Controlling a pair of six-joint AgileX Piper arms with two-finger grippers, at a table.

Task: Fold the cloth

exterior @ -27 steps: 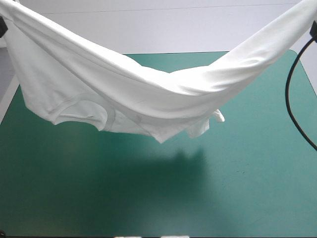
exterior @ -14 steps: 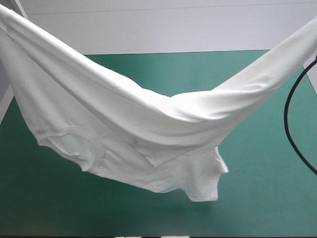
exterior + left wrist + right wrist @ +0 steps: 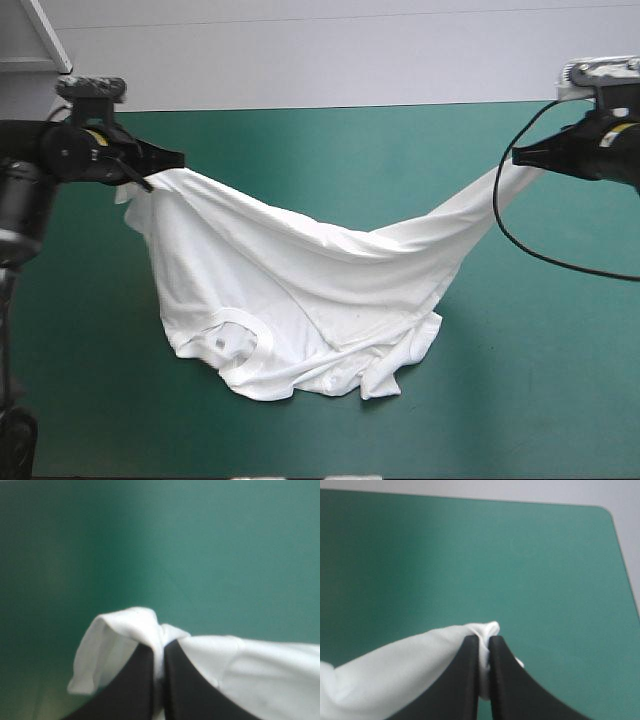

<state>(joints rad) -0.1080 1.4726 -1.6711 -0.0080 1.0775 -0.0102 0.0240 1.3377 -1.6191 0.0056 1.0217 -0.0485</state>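
Note:
The white T-shirt (image 3: 300, 290) hangs stretched between my two grippers above the teal-green table, sagging in the middle. Its lower part, with the collar (image 3: 235, 345), rests crumpled on the cover toward the front. My left gripper (image 3: 176, 160) is shut on one corner at the far left; in the left wrist view the T-shirt (image 3: 125, 635) bunches over the black fingertips (image 3: 145, 652). At the far right, my right gripper (image 3: 520, 155) is shut on the other end, and the T-shirt (image 3: 405, 670) trails off beside its fingers (image 3: 497, 647).
The teal-green table (image 3: 520, 380) lies bare in front and to the right of the T-shirt. Its far edge (image 3: 340, 106) runs just behind the grippers. The rounded far corner of the table (image 3: 605, 510) shows ahead of my right gripper.
Both grippers have come down from high above the table but are still well above it. The T-shirt dropped with them, and its hanging lower part now lies on the cover.

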